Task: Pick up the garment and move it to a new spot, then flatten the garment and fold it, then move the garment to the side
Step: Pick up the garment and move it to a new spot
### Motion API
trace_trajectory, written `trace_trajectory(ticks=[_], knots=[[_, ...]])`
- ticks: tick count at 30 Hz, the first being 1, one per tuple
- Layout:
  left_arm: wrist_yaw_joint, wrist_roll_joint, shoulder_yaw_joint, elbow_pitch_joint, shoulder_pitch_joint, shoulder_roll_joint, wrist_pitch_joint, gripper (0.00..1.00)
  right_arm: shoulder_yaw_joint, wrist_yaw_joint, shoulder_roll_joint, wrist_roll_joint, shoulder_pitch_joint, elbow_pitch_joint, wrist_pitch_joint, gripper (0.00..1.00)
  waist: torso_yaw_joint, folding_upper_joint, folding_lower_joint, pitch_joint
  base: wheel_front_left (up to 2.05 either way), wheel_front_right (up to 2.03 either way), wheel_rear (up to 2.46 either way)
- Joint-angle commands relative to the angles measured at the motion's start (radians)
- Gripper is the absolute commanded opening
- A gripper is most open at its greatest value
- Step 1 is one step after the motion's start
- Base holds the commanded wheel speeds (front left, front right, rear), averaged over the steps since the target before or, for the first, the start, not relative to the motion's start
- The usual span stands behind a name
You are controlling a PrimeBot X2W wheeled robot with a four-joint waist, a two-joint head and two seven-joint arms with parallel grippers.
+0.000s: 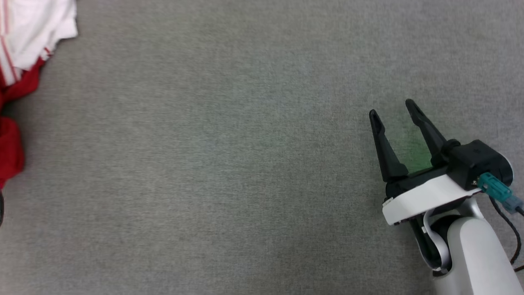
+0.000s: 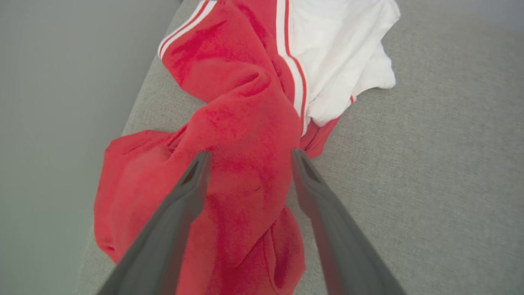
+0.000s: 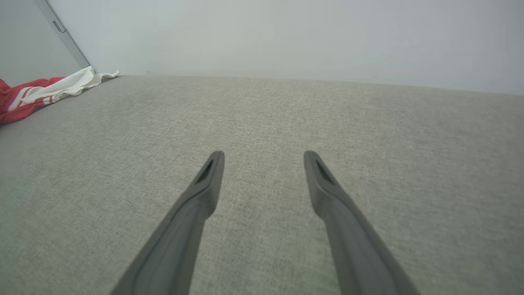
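Observation:
The garment [image 2: 245, 123], a red shirt with a white sleeve and striped trim, lies crumpled at the left edge of the grey surface; the head view catches it [image 1: 24, 45] at the far left, and the right wrist view shows it [image 3: 37, 92] far off. My left gripper [image 2: 249, 155] hovers over the red bunched cloth, open, with the fabric showing between its fingers. Over bare surface at the lower right of the head view, my right gripper [image 1: 393, 111] is open with nothing between its fingers [image 3: 264, 157].
The grey fabric-covered surface [image 1: 229, 155] stretches wide between the garment and my right arm. Its left edge [image 2: 135, 106] runs right beside the garment, with a drop beyond. A pale wall [image 3: 286, 37] rises behind the far edge.

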Motion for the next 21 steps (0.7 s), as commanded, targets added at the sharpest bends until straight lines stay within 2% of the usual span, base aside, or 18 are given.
trace_trajectory(ticks=[1, 4, 9, 10, 11, 12, 13, 16, 21], knots=[[0.018, -0.018, 0.019, 0.009, 0.029, 0.007, 0.032, 1.0, 0.0, 0.0, 0.002, -0.001, -0.024, 0.005, -0.008, 1.0, -0.047, 0.0, -0.0002, 0.062, 0.0, 0.0, 0.0], [0.057, -0.058, 0.061, 0.019, 0.065, 0.008, 0.097, 1.0, 0.001, 0.0, 0.0, -0.002, -0.036, 0.011, -0.017, 1.0, -0.052, 0.0, -0.0002, 0.089, 0.0, 0.0, 0.0], [0.101, -0.11, 0.089, 0.023, 0.125, -0.039, 0.164, 1.0, 0.003, 0.0, -0.008, -0.001, -0.055, 0.01, -0.02, 1.0, -0.049, 0.0, -0.0002, 0.119, 0.0, 0.0, 0.0], [0.113, -0.116, 0.094, 0.02, 0.131, -0.049, 0.168, 0.85, 0.003, 0.0, -0.01, -0.003, -0.061, 0.009, -0.019, 1.0, -0.047, 0.0, -0.0002, 0.124, 0.0, 0.0, 0.0], [0.122, -0.125, 0.097, 0.021, 0.139, -0.06, 0.181, 0.35, 0.005, 0.0, -0.012, -0.003, -0.064, 0.007, -0.017, 1.0, -0.047, 0.0, -0.0002, 0.128, 0.0, 0.0, 0.0], [0.131, -0.134, 0.1, 0.019, 0.146, -0.073, 0.193, 0.14, 0.005, 0.0, -0.014, -0.003, -0.065, 0.006, -0.015, 1.0, -0.045, 0.0, -0.0002, 0.132, 0.0, 0.0, 0.0], [0.137, -0.136, 0.104, 0.011, 0.149, -0.078, 0.187, 0.0, 0.005, 0.0, -0.016, -0.003, -0.067, 0.006, -0.013, 1.0, -0.044, 0.0, -0.0002, 0.135, 0.0, 0.0, 0.0], [0.145, -0.133, 0.104, -0.016, 0.148, -0.085, 0.164, 0.0, 0.004, 0.0, -0.021, -0.004, -0.071, 0.003, -0.01, 1.0, -0.04, 0.0, -0.0002, 0.136, 0.0, 0.0, 0.0], [0.126, -0.072, 0.08, -0.04, 0.122, -0.048, 0.067, 0.0, -0.004, 0.0, -0.023, -0.005, -0.053, 0.014, -0.011, 1.0, -0.027, 0.0, -0.0002, 0.093, 0.0, 0.0, 0.0]])
